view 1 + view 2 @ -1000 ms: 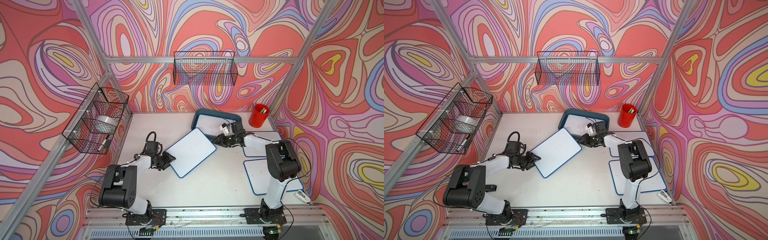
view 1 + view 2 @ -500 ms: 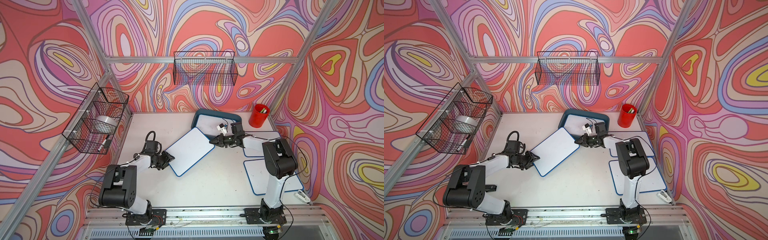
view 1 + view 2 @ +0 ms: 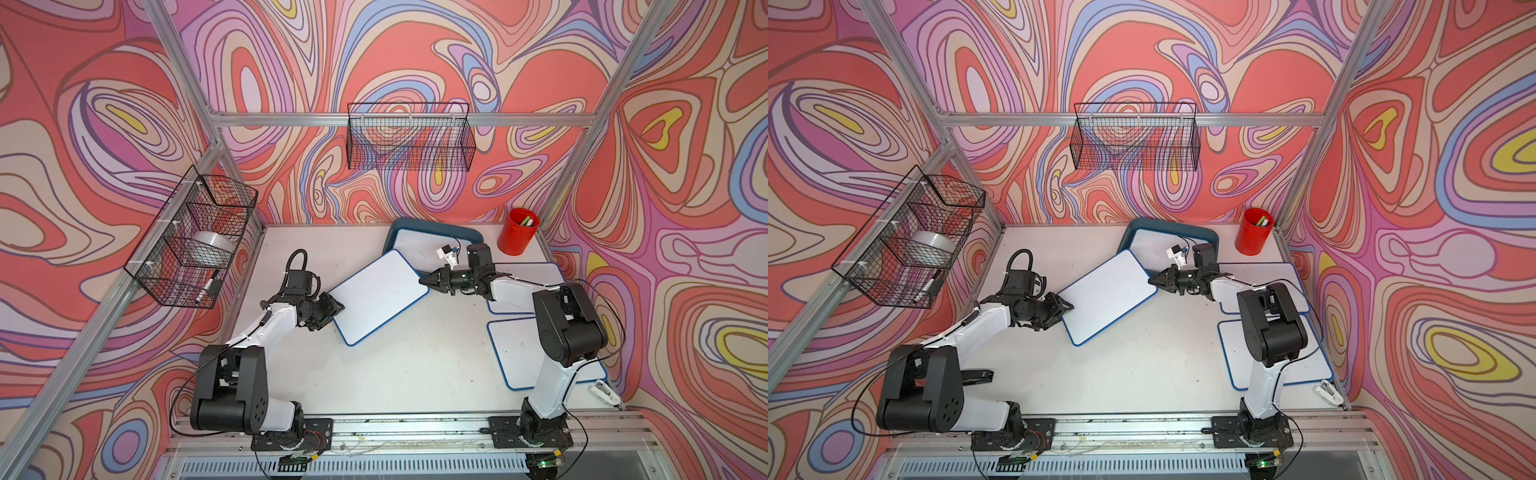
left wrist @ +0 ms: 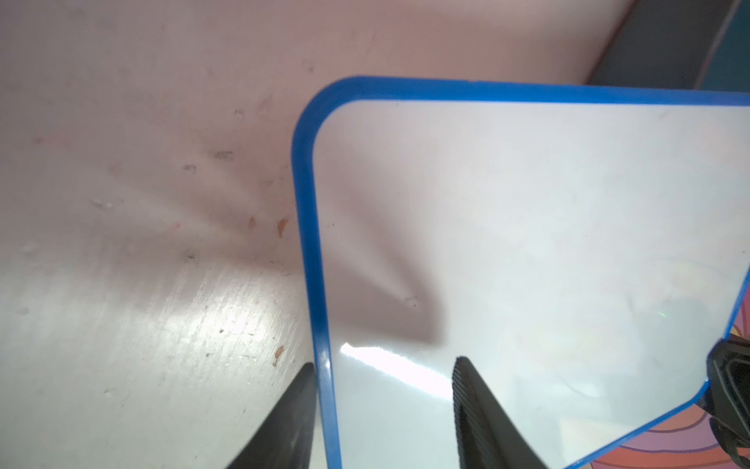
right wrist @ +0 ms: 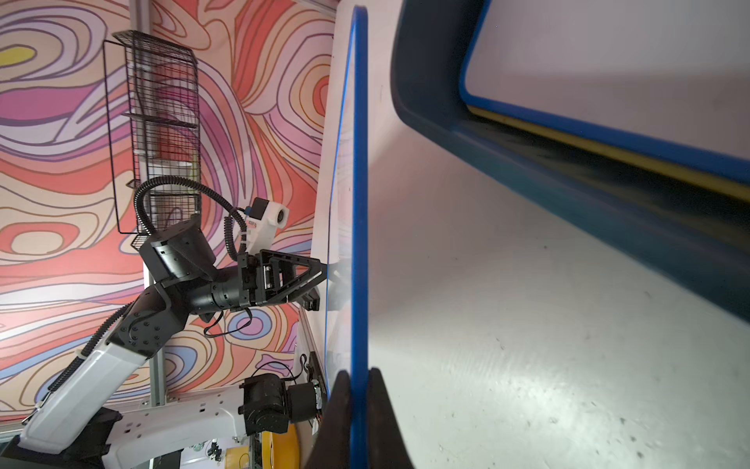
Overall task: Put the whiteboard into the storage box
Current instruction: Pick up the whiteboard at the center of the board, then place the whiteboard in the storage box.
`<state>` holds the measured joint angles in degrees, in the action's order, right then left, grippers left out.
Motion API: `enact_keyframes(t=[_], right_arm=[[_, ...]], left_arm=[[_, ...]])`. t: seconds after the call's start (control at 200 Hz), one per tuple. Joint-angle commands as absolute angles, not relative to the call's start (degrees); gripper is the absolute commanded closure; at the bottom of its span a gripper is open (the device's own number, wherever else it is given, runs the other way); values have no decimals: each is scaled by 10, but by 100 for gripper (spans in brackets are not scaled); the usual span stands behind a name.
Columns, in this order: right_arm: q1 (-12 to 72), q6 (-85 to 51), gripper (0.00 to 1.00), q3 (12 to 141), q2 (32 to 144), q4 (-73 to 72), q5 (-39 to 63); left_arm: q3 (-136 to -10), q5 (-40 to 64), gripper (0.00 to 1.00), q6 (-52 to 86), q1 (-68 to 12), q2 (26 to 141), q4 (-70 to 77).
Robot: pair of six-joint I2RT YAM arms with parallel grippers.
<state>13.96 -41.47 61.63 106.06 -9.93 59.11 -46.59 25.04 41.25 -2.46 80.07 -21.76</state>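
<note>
A blue-framed whiteboard (image 3: pixel 378 297) (image 3: pixel 1106 297) lies slantwise mid-table, its far corner by the storage box. My left gripper (image 3: pixel 338 308) (image 3: pixel 1069 309) is part open at its left corner. In the left wrist view that gripper (image 4: pixel 383 363) straddles the blue edge of the whiteboard (image 4: pixel 527 223), one finger under it and one on the white face. My right gripper (image 3: pixel 422 281) (image 3: pixel 1152 281) (image 5: pixel 357 371) is shut on the right corner, pinching the blue edge of the whiteboard (image 5: pixel 359 203). The teal storage box (image 3: pixel 436 230) (image 3: pixel 1171 224) (image 5: pixel 568 170) stands at the back and holds another whiteboard (image 3: pixel 419 249).
Two more whiteboards (image 3: pixel 536 272) (image 3: pixel 519 357) lie flat at the right, partly under my right arm. A red cup (image 3: pixel 518 237) stands at the back right. Black wire baskets hang on the back wall (image 3: pixel 409 141) and left wall (image 3: pixel 195 237). A small white object (image 3: pixel 604 390) lies front right.
My right gripper has shut on the whiteboard's edge at its right corner. The left gripper has stayed part open and barely moved.
</note>
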Motion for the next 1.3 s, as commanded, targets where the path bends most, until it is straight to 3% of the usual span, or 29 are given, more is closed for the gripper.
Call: enact_keyframes(t=[0.0,0.19,0.406,0.731,0.897,1.102,1.292], right_arm=[[132,-456,100,607,1029,-167,624],[101,-477,100,602,1018,-183,619],[62,-553,100,579,999,-271,622],[-18,-898,100,548,1082,-709,616],[-58,-1004,100,540,1140,-847,586],[-84,-927,100,523,1126,-761,556],[-89,-780,100,528,1084,-561,512]], left_arm=[[-488,245,50,385,-4,773,-243],[-484,268,49,387,54,734,-248],[-486,261,49,377,61,722,-256],[-449,296,49,402,61,748,-200],[-442,296,49,401,60,747,-197],[-434,296,49,403,60,749,-189],[-429,302,49,407,60,760,-175]])
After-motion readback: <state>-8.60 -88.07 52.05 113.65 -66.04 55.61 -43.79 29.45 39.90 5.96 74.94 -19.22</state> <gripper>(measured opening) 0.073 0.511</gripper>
